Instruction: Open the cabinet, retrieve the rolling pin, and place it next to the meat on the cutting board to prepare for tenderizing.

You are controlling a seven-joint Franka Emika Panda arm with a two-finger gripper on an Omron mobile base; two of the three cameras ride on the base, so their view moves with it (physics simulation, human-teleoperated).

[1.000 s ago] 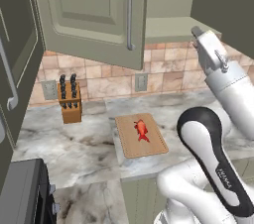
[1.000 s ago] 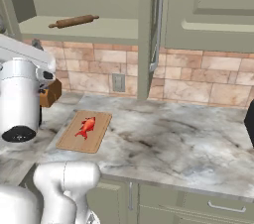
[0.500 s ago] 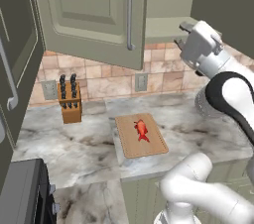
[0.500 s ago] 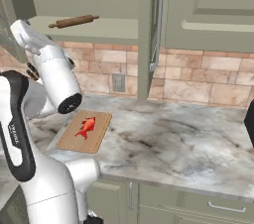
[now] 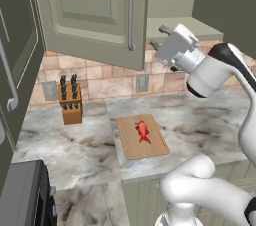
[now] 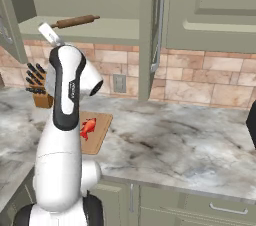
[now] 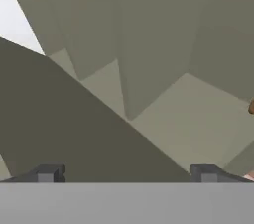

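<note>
Cabinet (image 6: pixel 100 0): I see its door swung open.
Rolling pin (image 6: pixel 75 21): lying on the shelf.
Gripper (image 7: pixel 124 173): jaws spread wide, empty, at shelf edge.
Meat (image 5: pixel 143 131): on cutting board (image 5: pixel 131 147).

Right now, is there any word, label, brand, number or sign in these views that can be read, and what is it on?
Small light lettering runs along the black band of the arm in the right base view: too small and blurred to read.
No readable text on the cabinet, the cutting board, the knife block or the wall outlet.
</note>
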